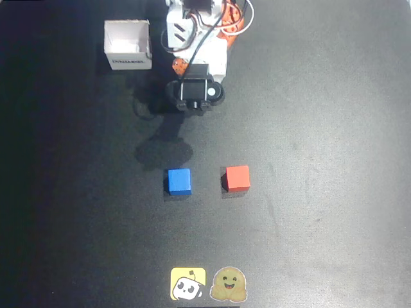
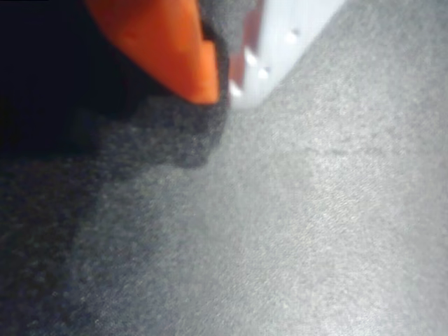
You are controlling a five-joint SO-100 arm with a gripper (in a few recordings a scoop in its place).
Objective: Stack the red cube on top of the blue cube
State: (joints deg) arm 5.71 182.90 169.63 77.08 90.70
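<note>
The dark counter [image 1: 321, 128] is carrying the red cube [image 1: 237, 178] beside the blue cube [image 1: 179, 181], with a clear gap between them. The hand [image 1: 194, 102] is hanging folded, well apart; I cannot tell its opening.

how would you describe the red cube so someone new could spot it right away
On the black table, look below the robot arm to the two small cubes lying side by side, apart. In the overhead view the red cube is the right one, above the round smiling sticker. Its neighbour, the blue cube, has the same size, so colour sets it apart.
</note>
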